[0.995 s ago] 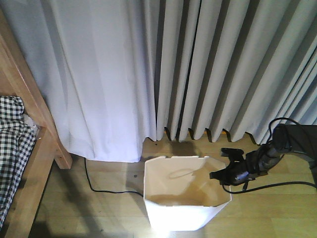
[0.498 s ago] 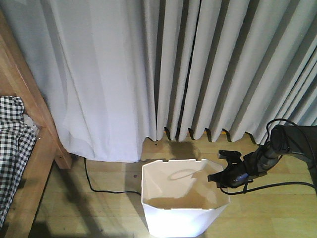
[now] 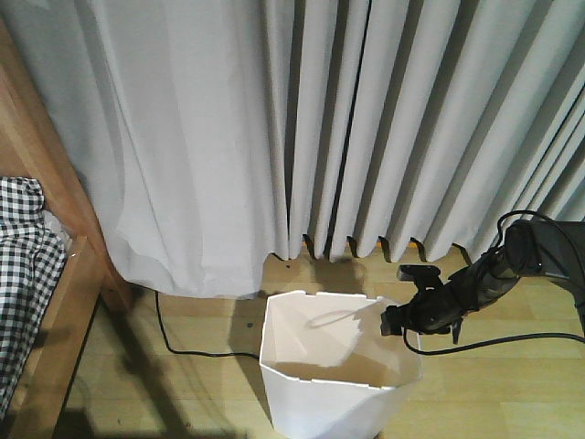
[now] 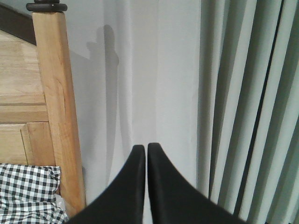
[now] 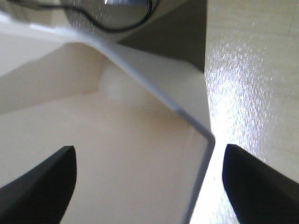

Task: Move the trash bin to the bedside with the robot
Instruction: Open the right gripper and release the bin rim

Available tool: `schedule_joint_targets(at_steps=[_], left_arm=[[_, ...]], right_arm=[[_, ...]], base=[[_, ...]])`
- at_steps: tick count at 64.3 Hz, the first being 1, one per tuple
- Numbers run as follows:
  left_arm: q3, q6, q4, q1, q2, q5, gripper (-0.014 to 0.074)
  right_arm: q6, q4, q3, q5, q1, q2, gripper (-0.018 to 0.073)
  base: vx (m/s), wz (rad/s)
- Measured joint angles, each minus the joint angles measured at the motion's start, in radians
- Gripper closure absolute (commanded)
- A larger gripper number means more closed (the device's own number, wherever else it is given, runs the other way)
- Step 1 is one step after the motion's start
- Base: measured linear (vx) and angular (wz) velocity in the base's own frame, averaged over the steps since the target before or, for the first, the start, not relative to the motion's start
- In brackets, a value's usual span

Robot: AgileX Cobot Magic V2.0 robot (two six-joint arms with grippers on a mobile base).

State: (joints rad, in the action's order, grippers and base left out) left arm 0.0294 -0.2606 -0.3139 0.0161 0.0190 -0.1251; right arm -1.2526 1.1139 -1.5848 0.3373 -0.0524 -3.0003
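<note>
while my right gripper (image 5: 149, 184) sits at the rim of the trash bin (image 3: 334, 366), its wrist view shows the two fingers wide apart, one on the cream inside and one out over the wooden floor (image 3: 512, 384), with the thin white wall running up between them. so it is open and straddling the wall, not clamped on it. from the front view the right arm (image 3: 475, 288) reaches in from the right side to the bin's right rim corner.

compared with a second ago, the bin has slid a little to the left and come closer to the camera, and it now looks slightly turned, the right end of its front rim a little lower in the picture. the gripper has followed it leftward. i read that as the arm having dragged the bin across the floor by gripping the wall, which is the right direction for the task.

the bin stands on the floor in front of the grey curtain (image 3: 366, 128), still well apart from the wooden bed frame (image 3: 55, 302) and its checked bedding (image 3: 23, 247) at the left edge. a black cable (image 3: 187, 347) lies on the floor between them and could snag the base.

my left gripper (image 4: 145, 186) is closed with nothing in it, tips together, pointing at the curtain beside the bedpost (image 4: 58, 107).
</note>
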Motion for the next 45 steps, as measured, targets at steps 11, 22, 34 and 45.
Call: schedule_joint_targets(at_steps=[11, 22, 34, 45], left_arm=[[0.000, 0.000, 0.000, 0.000, 0.000, 0.000, 0.0602], [0.000, 0.000, 0.000, 0.000, 0.000, 0.000, 0.0602], [0.000, 0.000, 0.000, 0.000, 0.000, 0.000, 0.0602], [0.000, 0.000, 0.000, 0.000, 0.000, 0.000, 0.0602]], right_arm=[[0.186, -0.161, 0.006, 0.029, -0.023, 0.020, -0.0041], [0.221, -0.194, 0.090, 0.007, -0.086, 0.081, -0.0034], [0.175, -0.194, 0.235, -0.076, -0.107, 0.192, -0.0034], [0.147, -0.194, 0.358, -0.179, -0.107, 0.333, -0.0034]], base=[[0.00, 0.00], [0.00, 0.00], [0.00, 0.00], [0.00, 0.00]])
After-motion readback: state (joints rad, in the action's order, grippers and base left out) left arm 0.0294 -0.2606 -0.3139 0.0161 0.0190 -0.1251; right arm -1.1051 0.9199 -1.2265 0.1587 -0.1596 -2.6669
